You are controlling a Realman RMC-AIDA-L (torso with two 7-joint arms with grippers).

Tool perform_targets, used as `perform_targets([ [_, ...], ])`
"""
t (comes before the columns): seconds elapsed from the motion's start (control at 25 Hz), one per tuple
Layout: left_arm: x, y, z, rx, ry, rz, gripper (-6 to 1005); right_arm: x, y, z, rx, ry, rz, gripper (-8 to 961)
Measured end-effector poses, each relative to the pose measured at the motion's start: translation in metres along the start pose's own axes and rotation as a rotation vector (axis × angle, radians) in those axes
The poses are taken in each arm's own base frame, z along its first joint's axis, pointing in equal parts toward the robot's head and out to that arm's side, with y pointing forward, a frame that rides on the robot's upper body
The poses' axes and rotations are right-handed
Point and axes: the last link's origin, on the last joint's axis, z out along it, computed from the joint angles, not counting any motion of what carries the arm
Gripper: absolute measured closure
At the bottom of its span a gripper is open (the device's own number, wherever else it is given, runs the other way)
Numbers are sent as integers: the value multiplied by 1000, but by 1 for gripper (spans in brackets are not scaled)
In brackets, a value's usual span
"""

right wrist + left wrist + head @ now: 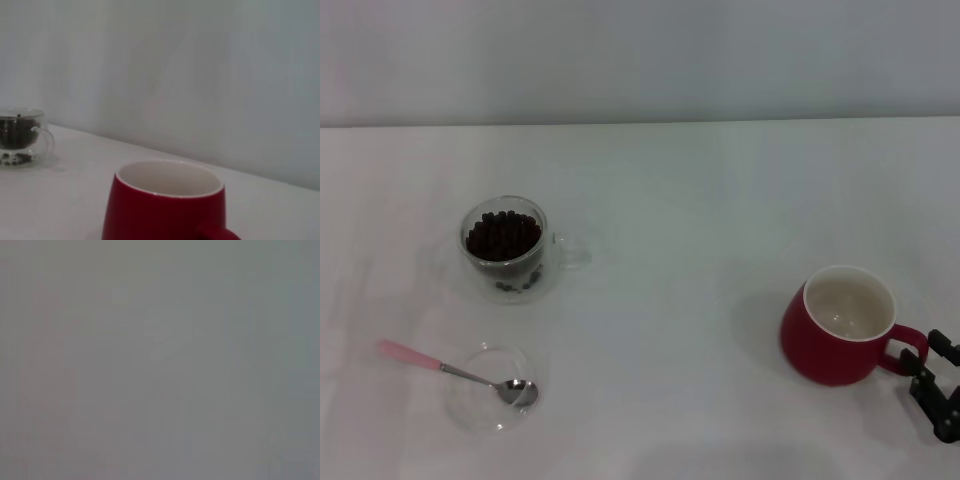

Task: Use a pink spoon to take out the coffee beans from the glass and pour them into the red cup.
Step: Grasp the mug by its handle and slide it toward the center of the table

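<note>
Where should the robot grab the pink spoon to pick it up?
Probably by the pink handle end of the pink spoon, coming down from above. Its metal bowl rests inside a shallow glass dish, while the handle sticks out over the dish's rim toward the robot's left, free of anything else on the table.

Shallow clear glass dish (pixel 480 410) on white table (pixel 680 300); pale wall (pixel 640 60) behind.

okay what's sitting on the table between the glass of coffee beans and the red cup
Nothing. In the head view, the stretch of white table between the glass and the red cup is bare. The pink spoon lies nearer the robot, off that line.
</note>
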Motion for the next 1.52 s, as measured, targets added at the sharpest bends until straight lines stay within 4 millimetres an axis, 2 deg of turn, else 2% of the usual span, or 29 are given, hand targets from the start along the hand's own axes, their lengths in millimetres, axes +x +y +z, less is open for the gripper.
perform_targets([
  [0.12,0,0,0,0,0,0,272,-2,1,2,-18,-13,-8,598],
  [0.76,2,-3,2,3,9,9,273,-7,3,9,-52,-36,-24,748],
  [1.24,2,-5,3,10,6,14,271,-15,19,22,-208,-71,-77,750],
  [1.52,1,-7,1,16,3,17,272,-21,35,30,-327,-101,-98,752],
])
